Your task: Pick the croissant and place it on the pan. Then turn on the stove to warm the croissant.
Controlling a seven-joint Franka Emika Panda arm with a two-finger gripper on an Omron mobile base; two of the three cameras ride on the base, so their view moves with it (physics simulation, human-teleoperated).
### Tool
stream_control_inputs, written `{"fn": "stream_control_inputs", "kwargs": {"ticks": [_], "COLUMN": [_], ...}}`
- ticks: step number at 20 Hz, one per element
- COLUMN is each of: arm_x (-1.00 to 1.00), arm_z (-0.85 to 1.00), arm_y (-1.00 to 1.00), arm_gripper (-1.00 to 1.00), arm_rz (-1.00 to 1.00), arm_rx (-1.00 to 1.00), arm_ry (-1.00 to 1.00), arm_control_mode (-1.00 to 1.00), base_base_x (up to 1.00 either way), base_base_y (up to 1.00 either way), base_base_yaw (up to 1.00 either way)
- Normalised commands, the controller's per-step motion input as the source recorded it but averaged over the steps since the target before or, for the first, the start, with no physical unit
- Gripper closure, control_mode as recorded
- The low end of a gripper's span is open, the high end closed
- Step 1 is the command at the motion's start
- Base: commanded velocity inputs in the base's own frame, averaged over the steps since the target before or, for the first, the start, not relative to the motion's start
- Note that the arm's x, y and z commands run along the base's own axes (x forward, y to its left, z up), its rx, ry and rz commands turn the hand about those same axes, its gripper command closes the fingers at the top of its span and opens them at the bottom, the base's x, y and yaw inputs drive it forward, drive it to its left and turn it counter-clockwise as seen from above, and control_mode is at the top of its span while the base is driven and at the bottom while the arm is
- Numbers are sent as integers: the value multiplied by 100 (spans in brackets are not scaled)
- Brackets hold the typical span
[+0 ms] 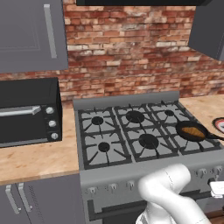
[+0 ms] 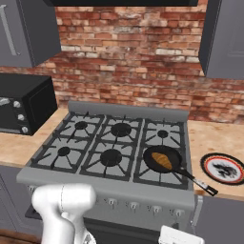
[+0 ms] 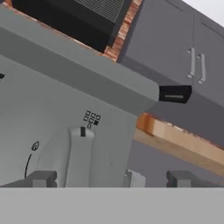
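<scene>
Left base view: the croissant [image 1: 191, 131] already lies inside the pan [image 1: 191, 130], which sits on the front right burner of the stove [image 1: 140, 135], its handle running off toward the right edge of the range. So what remains, by my reading, is the knob. The arm bends down in front of the range, below its front panel.

Right base view: the pan [image 2: 162, 159] holds the croissant [image 2: 162, 161] with its long axis slanting from back left to front right, golden brown and well within the pan's rim. The handle points toward the front right corner of the stove [image 2: 114, 147], near the red-rimmed plate [image 2: 222, 168] on the worktop.

Hand view: the claw [image 3: 116, 178] faces the stove's front panel, fingertips [image 3: 41, 178] apart. A knob [image 3: 74, 153] with a raised grip bar stands just ahead, between the fingertips but nearer the left one; the bar stands upright in the view, crosswise to the claw's line of sight, a flame mark beside it.
</scene>
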Motion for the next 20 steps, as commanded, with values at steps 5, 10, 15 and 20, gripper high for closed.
{"fn": "stream_control_inputs", "kwargs": {"ticks": [5,10,15,20], "arm_x": [0,20,47,36], "arm_z": [-1,-13,-18,-31], "arm_y": [0,-9,-62,-100], "arm_gripper": [-100,-100,-100,-100], "arm_rz": [0,0,0,0], "arm_rx": [0,0,0,-1], "arm_ry": [0,0,-1,-12], "arm_control_mode": [-100,-100,-100,-100], "base_base_x": [0,0,0,0], "base_base_y": [0,0,0,0], "base_base_yaw": [0,0,0,0]}}
